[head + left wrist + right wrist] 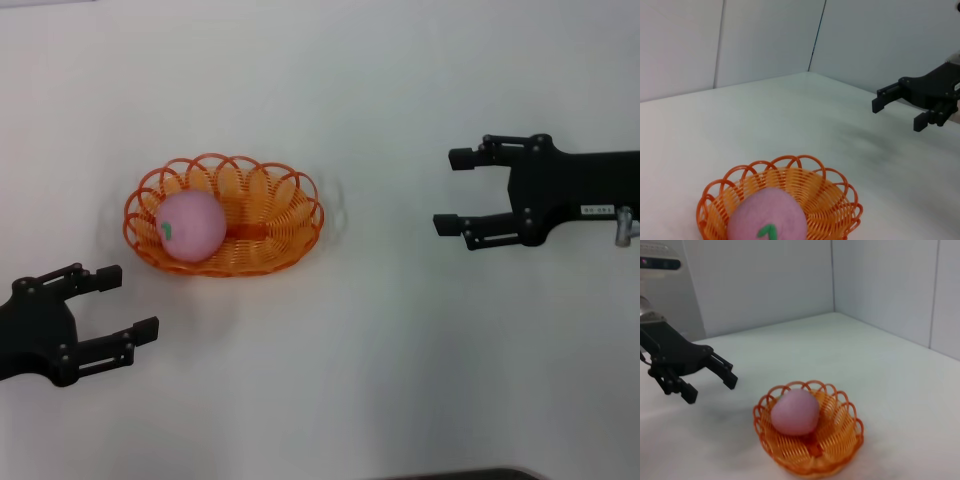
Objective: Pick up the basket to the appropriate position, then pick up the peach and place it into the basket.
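Observation:
The orange basket (pixel 270 215) rests on the white table, left of centre in the head view. Inside it, at its left end, lies the pink peach (pixel 190 226) with a green stem mark. My left gripper (pixel 125 305) hovers open, below and left of the basket, holding nothing. Far to the right my right gripper (pixel 452 190) is open too, well away from the basket. The left wrist view shows the basket (pixel 832 200), the peach (pixel 767 220) and the right gripper (pixel 897 111) farther off. In the right wrist view I see the basket (pixel 840 440), the peach (pixel 795 411) and the left gripper (pixel 711 386).
The white table (pixel 400 380) spreads around the basket. Grey wall panels (pixel 765 35) rise behind it. A dark edge (pixel 460 473) shows at the bottom of the head view.

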Available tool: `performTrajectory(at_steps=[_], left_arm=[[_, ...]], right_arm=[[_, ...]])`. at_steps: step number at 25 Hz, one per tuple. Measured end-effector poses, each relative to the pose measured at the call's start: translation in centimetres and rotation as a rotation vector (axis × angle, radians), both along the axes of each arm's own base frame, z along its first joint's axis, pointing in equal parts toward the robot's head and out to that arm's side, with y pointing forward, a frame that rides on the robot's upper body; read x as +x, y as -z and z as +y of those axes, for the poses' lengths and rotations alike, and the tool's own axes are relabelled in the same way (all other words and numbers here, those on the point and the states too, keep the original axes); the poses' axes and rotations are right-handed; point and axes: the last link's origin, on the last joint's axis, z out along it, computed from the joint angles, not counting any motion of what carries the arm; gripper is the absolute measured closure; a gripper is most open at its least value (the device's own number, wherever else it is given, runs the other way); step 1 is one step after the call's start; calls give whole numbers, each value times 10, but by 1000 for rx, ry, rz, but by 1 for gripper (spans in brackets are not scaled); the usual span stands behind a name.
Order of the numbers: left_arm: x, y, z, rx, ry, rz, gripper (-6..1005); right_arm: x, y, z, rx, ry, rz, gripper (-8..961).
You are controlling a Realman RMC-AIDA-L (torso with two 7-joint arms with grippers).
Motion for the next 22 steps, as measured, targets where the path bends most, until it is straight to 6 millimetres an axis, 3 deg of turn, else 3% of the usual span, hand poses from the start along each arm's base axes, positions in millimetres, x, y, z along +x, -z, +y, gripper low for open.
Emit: performTrajectory(at_steps=[10, 22], left_arm=[[-1, 3, -3, -11, -8, -9, 199], [-2, 1, -4, -14, -8, -11, 199]], right_arm=[[18, 1, -12, 32, 28, 10, 68], [25, 2, -12, 50, 48, -5, 68]])
